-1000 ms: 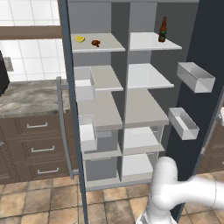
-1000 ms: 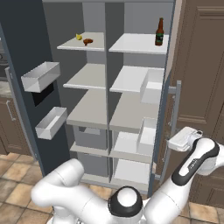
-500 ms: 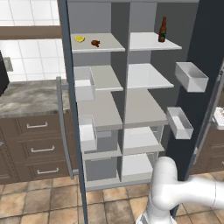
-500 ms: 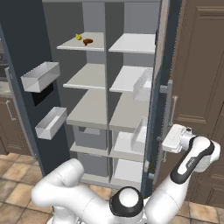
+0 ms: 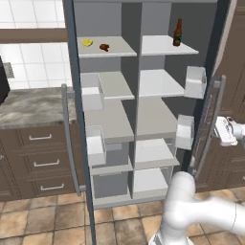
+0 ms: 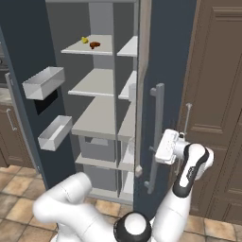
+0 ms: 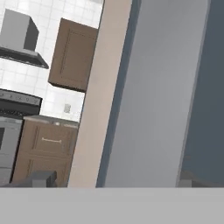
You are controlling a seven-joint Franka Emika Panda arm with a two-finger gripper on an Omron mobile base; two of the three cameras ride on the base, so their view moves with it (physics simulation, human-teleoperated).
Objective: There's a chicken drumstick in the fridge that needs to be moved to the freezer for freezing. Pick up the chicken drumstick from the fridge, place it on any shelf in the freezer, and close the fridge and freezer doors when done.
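The chicken drumstick [image 5: 104, 47] [image 6: 95, 45] lies on the top shelf [image 5: 119, 48] of the freezer, the narrower left half, beside a yellow lemon wedge [image 5: 86, 42]. The freezer door [image 6: 21, 52] stands wide open with its dark panel facing in. The fridge door [image 6: 168, 52] on the right is only partly swung in. My gripper [image 5: 220, 131] [image 6: 159, 147] is open against that door's outer face near the bar handle [image 6: 156, 132]. In the hand view the fingertips [image 7: 42, 178] stand far apart over the door face [image 7: 153, 96], holding nothing.
A brown bottle [image 5: 177, 32] stands on the fridge's top shelf. White bins [image 6: 43, 82] hang on the freezer door. Tall brown cabinets [image 6: 220, 94] close in on the right. A counter with drawers [image 5: 38, 143] lies left of the freezer door.
The fridge door has swung well inward from wide open to nearly edge-on, and my gripper has travelled with it, staying on its outer face. The drumstick and freezer door have not moved.
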